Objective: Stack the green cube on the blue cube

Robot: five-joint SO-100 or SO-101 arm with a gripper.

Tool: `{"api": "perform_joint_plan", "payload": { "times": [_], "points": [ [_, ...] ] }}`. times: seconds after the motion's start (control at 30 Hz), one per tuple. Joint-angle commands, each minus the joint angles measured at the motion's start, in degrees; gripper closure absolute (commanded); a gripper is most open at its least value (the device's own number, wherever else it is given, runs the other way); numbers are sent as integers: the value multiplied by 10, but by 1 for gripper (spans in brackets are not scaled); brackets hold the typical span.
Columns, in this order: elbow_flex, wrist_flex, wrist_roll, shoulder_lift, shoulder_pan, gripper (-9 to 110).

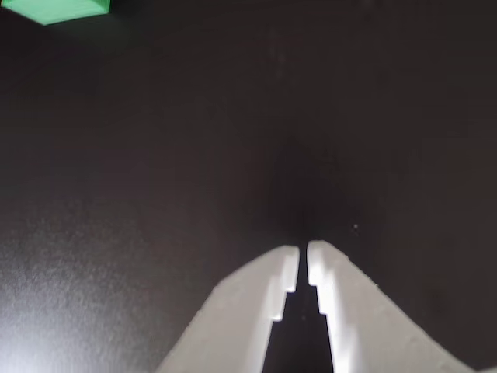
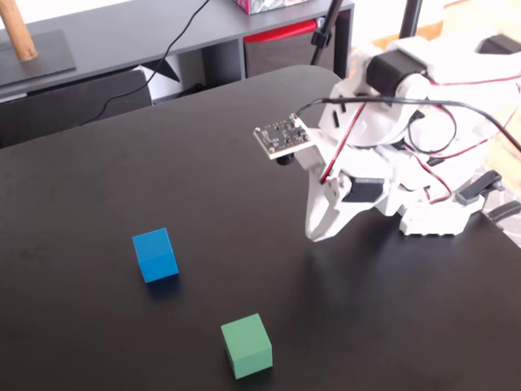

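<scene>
The green cube sits on the black table near the front edge in the fixed view; only its corner shows at the top left of the wrist view. The blue cube stands to its left and farther back, apart from it, and is out of the wrist view. My white gripper hangs just above the table, to the right of both cubes and well clear of them. Its two fingers are nearly together and hold nothing, as the wrist view shows.
The arm's white base with its red and black wires takes up the right side of the table. A grey shelf unit with a cable stands behind the table's far edge. Bare black tabletop lies around the cubes.
</scene>
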Motion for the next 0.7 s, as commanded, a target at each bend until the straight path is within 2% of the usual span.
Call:
{"api": "perform_joint_plan", "payload": {
  "times": [0.0,0.67],
  "points": [
    [-91,28,11,-67,-12,101],
    [-484,35,113,-456,-104,101]
  ]
}}
